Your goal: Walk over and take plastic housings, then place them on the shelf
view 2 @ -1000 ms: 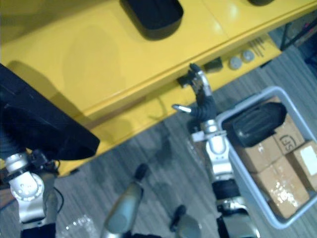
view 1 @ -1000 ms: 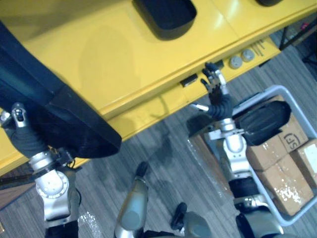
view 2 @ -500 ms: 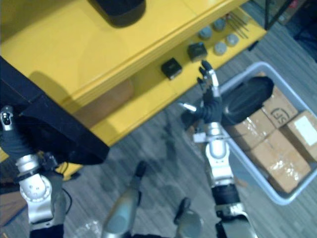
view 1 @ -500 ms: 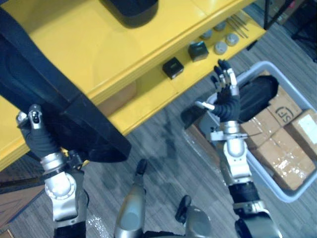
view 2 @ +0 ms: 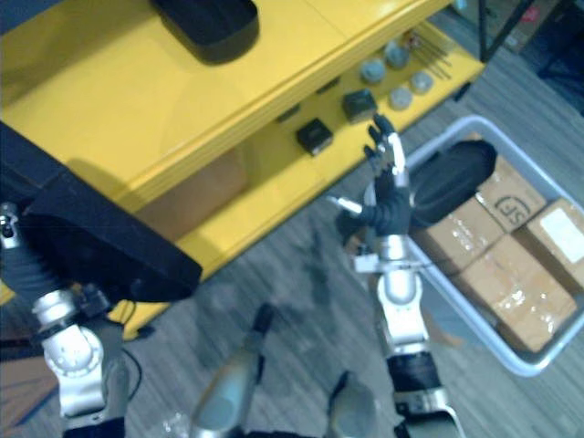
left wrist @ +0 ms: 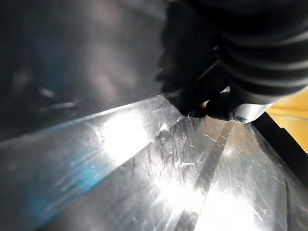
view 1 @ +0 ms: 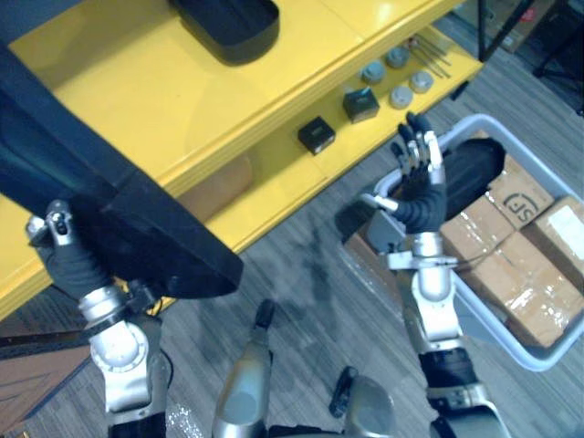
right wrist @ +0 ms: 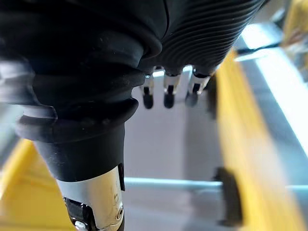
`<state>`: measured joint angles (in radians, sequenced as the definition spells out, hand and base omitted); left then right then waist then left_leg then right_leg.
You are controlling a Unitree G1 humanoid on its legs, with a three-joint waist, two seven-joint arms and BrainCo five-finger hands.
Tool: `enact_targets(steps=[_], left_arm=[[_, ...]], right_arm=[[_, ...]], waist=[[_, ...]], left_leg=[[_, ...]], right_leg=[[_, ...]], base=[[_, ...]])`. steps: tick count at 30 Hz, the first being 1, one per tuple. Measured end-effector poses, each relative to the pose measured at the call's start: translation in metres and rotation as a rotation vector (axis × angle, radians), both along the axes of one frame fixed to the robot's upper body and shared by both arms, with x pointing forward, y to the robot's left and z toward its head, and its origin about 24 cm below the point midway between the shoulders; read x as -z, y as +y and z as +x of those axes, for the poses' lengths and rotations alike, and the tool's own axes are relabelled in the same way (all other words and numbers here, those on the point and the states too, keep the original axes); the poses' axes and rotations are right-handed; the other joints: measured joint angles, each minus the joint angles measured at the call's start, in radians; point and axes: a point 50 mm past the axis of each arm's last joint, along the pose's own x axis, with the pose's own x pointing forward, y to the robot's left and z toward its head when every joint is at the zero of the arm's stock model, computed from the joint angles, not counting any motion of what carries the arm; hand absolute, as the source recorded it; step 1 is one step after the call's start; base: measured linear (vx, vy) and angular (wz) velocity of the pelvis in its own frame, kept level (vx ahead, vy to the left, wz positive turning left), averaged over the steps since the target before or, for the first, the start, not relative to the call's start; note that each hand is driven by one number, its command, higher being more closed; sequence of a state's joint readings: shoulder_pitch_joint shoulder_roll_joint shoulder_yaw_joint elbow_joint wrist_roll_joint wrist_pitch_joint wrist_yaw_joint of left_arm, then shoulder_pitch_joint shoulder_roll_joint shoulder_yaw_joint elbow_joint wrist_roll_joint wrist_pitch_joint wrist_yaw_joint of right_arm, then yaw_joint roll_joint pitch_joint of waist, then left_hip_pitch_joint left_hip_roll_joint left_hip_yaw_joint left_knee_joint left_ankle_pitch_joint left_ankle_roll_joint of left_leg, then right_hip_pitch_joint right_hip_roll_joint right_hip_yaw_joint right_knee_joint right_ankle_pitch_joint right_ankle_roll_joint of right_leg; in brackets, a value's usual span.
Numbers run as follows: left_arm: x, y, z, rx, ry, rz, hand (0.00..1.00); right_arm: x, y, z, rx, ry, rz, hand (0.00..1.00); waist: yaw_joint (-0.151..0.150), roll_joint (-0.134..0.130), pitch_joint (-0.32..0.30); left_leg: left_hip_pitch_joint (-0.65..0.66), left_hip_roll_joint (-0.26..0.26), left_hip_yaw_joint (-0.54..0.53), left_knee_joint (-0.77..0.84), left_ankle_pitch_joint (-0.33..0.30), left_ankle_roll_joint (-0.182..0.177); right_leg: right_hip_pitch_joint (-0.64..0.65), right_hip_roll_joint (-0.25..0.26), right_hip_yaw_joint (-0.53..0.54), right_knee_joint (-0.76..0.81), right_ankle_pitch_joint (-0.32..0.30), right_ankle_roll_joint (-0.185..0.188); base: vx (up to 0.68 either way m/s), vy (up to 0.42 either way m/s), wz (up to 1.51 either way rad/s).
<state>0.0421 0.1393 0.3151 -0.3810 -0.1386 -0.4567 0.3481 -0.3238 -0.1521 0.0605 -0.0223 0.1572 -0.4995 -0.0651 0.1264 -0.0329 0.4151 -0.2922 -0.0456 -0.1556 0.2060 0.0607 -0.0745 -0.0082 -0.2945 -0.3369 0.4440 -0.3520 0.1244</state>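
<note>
At the lower left of the frame, the left hand (view 1: 66, 255) is set against the near edge of a large, glossy black plastic housing (view 1: 109, 201). This housing runs from the left border to the lower middle and overhangs the grey striped floor (view 1: 301, 265). The hand is closed and grips the housing.

At the right of centre, the right hand (view 1: 420, 187) is raised with its back up. Its fingers (right wrist: 167, 94) are straight, a little spread, and hold nothing. It hangs over the near corner of a pale grey plastic bin (view 1: 511, 336) at the right edge.

Inside the bin, brown cardboard boxes (view 1: 511, 274) lie side by side. A second rounded black plastic housing (view 1: 470, 164) rests on them, just behind the right hand.

Beyond the hands stands a yellow shelf. On its lower board (view 1: 274, 182), two small black square boxes (view 1: 317, 137) sit near each other above the centre. Several flat grey round discs (view 1: 399, 96) and a bundle of thin metal rods (view 1: 431, 53) lie further along, toward the upper right.

The shelf's top board (view 1: 164, 82) takes up the upper left. A third black plastic housing (view 1: 226, 20), tray-shaped with a raised rim, lies on it at the top edge of the frame.
</note>
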Motion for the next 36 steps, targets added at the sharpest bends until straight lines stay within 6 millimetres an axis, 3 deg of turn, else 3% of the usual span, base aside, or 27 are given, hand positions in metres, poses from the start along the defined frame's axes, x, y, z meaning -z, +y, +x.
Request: enact_targets(steps=[2, 3, 4, 6, 7, 8, 11, 12, 15, 17, 18, 19, 21, 22, 24, 27, 30, 32, 33, 34, 36], left_arm=[[-0.005, 0.001, -0.004, -0.001, -0.026, 0.02, 1.0], [-0.005, 0.001, -0.004, 0.0, -0.032, 0.024, 1.0], [-0.006, 0.002, -0.006, 0.005, -0.034, 0.039, 1.0], [-0.008, 0.003, -0.006, 0.012, -0.03, 0.07, 1.0], [-0.011, 0.004, -0.005, 0.016, -0.032, 0.092, 1.0], [-0.013, 0.004, -0.005, 0.018, -0.042, 0.098, 1.0], [-0.012, 0.002, -0.003, 0.028, -0.033, 0.089, 1.0], [-0.01, 0.0, -0.001, 0.042, -0.013, 0.091, 1.0], [-0.008, 0.001, 0.001, 0.056, 0.029, 0.1, 1.0], [-0.008, 0.001, 0.002, 0.059, 0.044, 0.104, 1.0], [-0.01, 0.001, 0.002, 0.065, 0.044, 0.114, 1.0], [-0.008, -0.002, 0.002, 0.078, 0.042, 0.105, 1.0], [0.0, -0.011, 0.004, 0.124, 0.065, 0.077, 1.0], [0.002, -0.016, 0.005, 0.157, 0.077, 0.09, 1.0], [0.001, -0.015, 0.004, 0.148, 0.067, 0.08, 1.0], [0.0, -0.015, 0.005, 0.138, 0.059, 0.072, 1.0], [0.003, -0.012, 0.011, 0.097, 0.068, 0.045, 1.0], [0.012, -0.007, 0.012, 0.039, 0.122, 0.038, 1.0], [0.014, -0.006, 0.012, 0.023, 0.137, 0.037, 1.0], [0.02, 0.0, 0.008, -0.026, 0.176, 0.044, 1.0], [0.027, 0.008, 0.001, -0.066, 0.218, 0.037, 1.0]], right_arm=[[0.002, -0.006, -0.002, 0.014, 0.003, 0.023, 0.0], [0.004, -0.008, -0.003, 0.02, 0.01, 0.021, 0.0], [0.012, -0.012, -0.005, 0.032, 0.042, 0.028, 0.0], [0.017, -0.021, -0.007, 0.069, 0.06, 0.036, 0.0], [0.019, -0.03, -0.007, 0.103, 0.067, 0.043, 0.0], [0.018, -0.038, -0.008, 0.135, 0.058, 0.049, 0.0], [0.018, -0.052, -0.013, 0.183, 0.05, 0.045, 0.0], [0.021, -0.057, -0.017, 0.193, 0.06, 0.043, 0.0], [0.018, -0.061, -0.024, 0.196, 0.044, 0.016, 0.0], [0.006, -0.063, -0.03, 0.183, -0.013, 0.006, 0.0], [-0.001, -0.064, -0.033, 0.164, -0.042, 0.005, 0.0], [-0.006, -0.065, -0.035, 0.151, -0.065, -0.003, 0.0], [-0.011, -0.071, -0.036, 0.149, -0.071, -0.021, 0.0], [-0.013, -0.075, -0.035, 0.145, -0.063, -0.034, 0.0], [-0.017, -0.072, -0.031, 0.101, -0.057, -0.032, 0.0], [-0.027, -0.052, -0.02, -0.054, -0.083, -0.012, 0.0], [-0.036, -0.007, -0.003, -0.27, -0.09, -0.006, 0.0], [-0.032, 0.035, 0.004, -0.435, -0.057, -0.01, 0.0], [-0.029, 0.046, 0.004, -0.475, -0.045, -0.015, 0.0], [-0.019, 0.075, 0.003, -0.576, 0.008, -0.029, 0.0], [-0.007, 0.103, 0.0, -0.668, 0.07, -0.061, 0.0]], waist=[[0.0, 0.001, -0.031], [0.002, 0.01, -0.036], [-0.002, 0.008, -0.045], [-0.017, 0.0, -0.05], [-0.036, -0.004, -0.063], [-0.042, -0.006, -0.071], [-0.059, 0.008, -0.094], [-0.059, 0.023, -0.102], [-0.053, 0.02, -0.136], [-0.048, -0.003, -0.158], [-0.045, -0.044, -0.188], [-0.045, -0.049, -0.206], [-0.045, 0.004, -0.23], [-0.051, 0.039, -0.251], [-0.054, 0.064, -0.265], [-0.043, 0.088, -0.276], [-0.022, 0.078, -0.267], [-0.001, 0.066, -0.258], [0.006, 0.065, -0.256], [0.024, 0.059, -0.249], [0.032, 0.057, -0.248]], left_leg=[[-0.014, 0.005, 0.05, 0.095, -0.077, 0.041], [-0.013, 0.009, 0.049, 0.126, -0.095, 0.027], [0.015, 0.006, 0.038, 0.163, -0.131, 0.037], [0.066, 0.003, 0.011, 0.147, -0.143, 0.05], [0.095, 0.006, -0.025, 0.13, -0.146, 0.06], [0.12, 0.016, -0.045, 0.115, -0.149, 0.064], [0.143, 0.05, -0.1, 0.11, -0.171, 0.057], [0.156, 0.074, -0.119, 0.113, -0.188, 0.048], [0.183, 0.127, -0.139, 0.122, -0.232, 0.011], [0.184, 0.139, -0.142, 0.14, -0.262, -0.031], [0.185, 0.133, -0.144, 0.14, -0.288, -0.057], [0.187, 0.159, -0.145, 0.146, -0.31, -0.086], [0.184, 0.221, -0.131, 0.123, -0.291, -0.099], [0.195, 0.242, -0.104, 0.049, -0.233, -0.121], [0.23, 0.247, -0.064, -0.051, -0.156, -0.128], [0.243, 0.247, -0.045, -0.097, -0.116, -0.125], [0.252, 0.241, -0.028, -0.095, -0.115, -0.123], [0.257, 0.231, -0.029, -0.096, -0.127, -0.104], [0.256, 0.226, -0.03, -0.098, -0.131, -0.097], [0.257, 0.209, -0.044, -0.1, -0.136, -0.088], [0.255, 0.194, -0.067, -0.099, -0.138, -0.085]], right_leg=[[0.042, 0.001, -0.007, 0.016, 0.026, -0.015], [0.02, -0.001, 0.024, 0.089, 0.041, -0.044], [-0.064, -0.004, 0.121, 0.293, 0.129, -0.131], [-0.121, -0.006, 0.177, 0.442, 0.295, -0.122], [-0.141, -0.004, 0.188, 0.499, 0.3, -0.119], [-0.156, 0.024, 0.201, 0.484, 0.199, -0.122], [-0.171, 0.094, 0.206, 0.326, 0.131, -0.129], [-0.174, 0.116, 0.213, 0.227, 0.134, -0.126], [-0.177, 0.128, 0.233, -0.008, 0.179, -0.106], [-0.162, 0.119, 0.233, -0.1, 0.253, -0.122], [-0.137, 0.113, 0.261, -0.132, 0.277, -0.115], [-0.099, 0.119, 0.248, -0.164, 0.283, 0.024], [-0.09, 0.165, 0.204, -0.166, 0.266, -0.007], [-0.093, 0.172, 0.175, -0.16, 0.258, -0.019], [-0.096, 0.17, 0.162, -0.156, 0.257, -0.022], [-0.094, 0.168, 0.148, -0.159, 0.255, -0.026], [-0.075, 0.163, 0.142, -0.169, 0.255, -0.025], [-0.057, 0.151, 0.126, -0.178, 0.253, -0.016], [-0.054, 0.145, 0.12, -0.178, 0.251, -0.011], [-0.041, 0.13, 0.108, -0.183, 0.248, -0.002], [-0.014, 0.115, 0.085, -0.201, 0.246, 0.002]], base=[[0.13, 0.071, 0.22], [0.15, 0.124, 0.16], [0.12, 0.13, 0.19], [0.16, 0.094, 0.37], [0.22, 0.013, 0.53], [0.24, -0.015, 0.54], [0.19, -0.039, 0.47], [0.18, -0.089, 0.34], [0.23, -0.19, 0.17], [0.18, -0.279, 0.16], [0.19, -0.45, 0.4], [0.23, -0.585, 0.43], [0.22, -0.443, 0.45], [0.21, -0.265, 0.47], [0.22, -0.238, 0.37], [0.13, -0.099, 0.13], [0.03, 0.011, 0.06], [-0.04, 0.061, 0.22], [-0.06, 0.087, 0.33], [-0.05, 0.077, 0.38], [-0.03, 0.069, 0.46]])
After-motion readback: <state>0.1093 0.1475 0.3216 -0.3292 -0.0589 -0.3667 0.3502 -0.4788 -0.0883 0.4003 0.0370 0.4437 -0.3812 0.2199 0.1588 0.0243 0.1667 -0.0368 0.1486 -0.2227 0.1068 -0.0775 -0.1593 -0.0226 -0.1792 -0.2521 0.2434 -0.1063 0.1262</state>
